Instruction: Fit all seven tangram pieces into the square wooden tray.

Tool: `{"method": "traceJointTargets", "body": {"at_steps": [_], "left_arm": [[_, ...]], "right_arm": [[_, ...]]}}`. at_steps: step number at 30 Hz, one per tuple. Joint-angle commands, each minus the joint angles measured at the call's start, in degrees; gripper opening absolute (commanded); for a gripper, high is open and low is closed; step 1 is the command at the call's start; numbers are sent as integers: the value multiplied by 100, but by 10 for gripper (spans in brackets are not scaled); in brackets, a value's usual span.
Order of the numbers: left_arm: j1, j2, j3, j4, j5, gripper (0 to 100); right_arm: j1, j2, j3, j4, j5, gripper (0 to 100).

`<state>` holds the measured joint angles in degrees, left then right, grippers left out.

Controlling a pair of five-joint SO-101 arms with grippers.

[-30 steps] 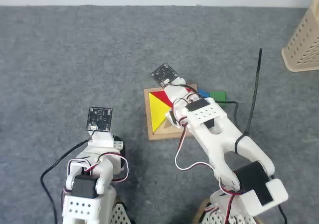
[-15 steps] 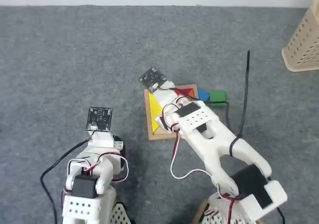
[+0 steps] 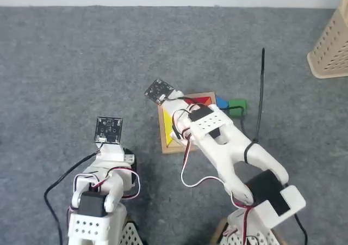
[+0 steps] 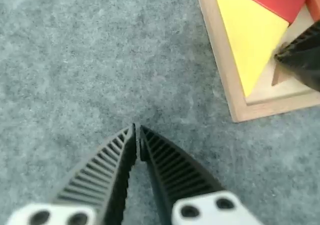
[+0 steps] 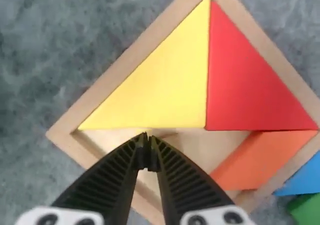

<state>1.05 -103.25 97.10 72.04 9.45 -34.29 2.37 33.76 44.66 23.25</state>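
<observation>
Right arm has swung left across the tray (image 3: pixel 169 149) vs. 1 s ago; left arm unchanged.

Right gripper (image 5: pixel 148 141): fingers closed, empty, tips over bare tray floor just beside the long edge of the yellow triangle (image 5: pixel 160 85). Contact w/ the floor can't be told.

Red triangle (image 5: pixel 245 85) abuts yellow along one side, both seated in the tray. Orange piece (image 5: pixel 255 157) is also in the tray, along red's other edge. Blue piece (image 5: pixel 305 177) & green piece (image 5: pixel 307 210) lie just beside the tray's outer rim, green farther out.

Left gripper (image 4: pixel 137 132): fingers closed, empty, over the grey desk (image 4: pixel 75 60), near a tray corner but apart from it.

Beige basket (image 3: pixel 331 43) stands at the desk's far right edge, well apart from the tray.
</observation>
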Motion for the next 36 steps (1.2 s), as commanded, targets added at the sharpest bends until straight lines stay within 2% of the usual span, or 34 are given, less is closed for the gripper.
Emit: {"method": "traceJointTargets", "body": {"at_steps": [1,8,12,19,23,28,36], "left_arm": [[-9,-88,-48,26,-26,13],[-9,-88,-48,26,-26,13],[-9,-88,-48,26,-26,13],[-9,-88,-48,26,-26,13],[-9,-88,-48,26,-26,13],[-9,-88,-48,26,-26,13],[-9,-88,-48,26,-26,13]], "right_arm": [[-40,57,-53,321,466,7],[-84,22,158,426,1125,7],[-224,-453,475,303,1204,7],[110,-1684,1090,-347,211,7],[391,-1974,1266,-470,70,7],[769,-1613,1257,-444,264,7],[752,-462,519,-40,448,7]]}}
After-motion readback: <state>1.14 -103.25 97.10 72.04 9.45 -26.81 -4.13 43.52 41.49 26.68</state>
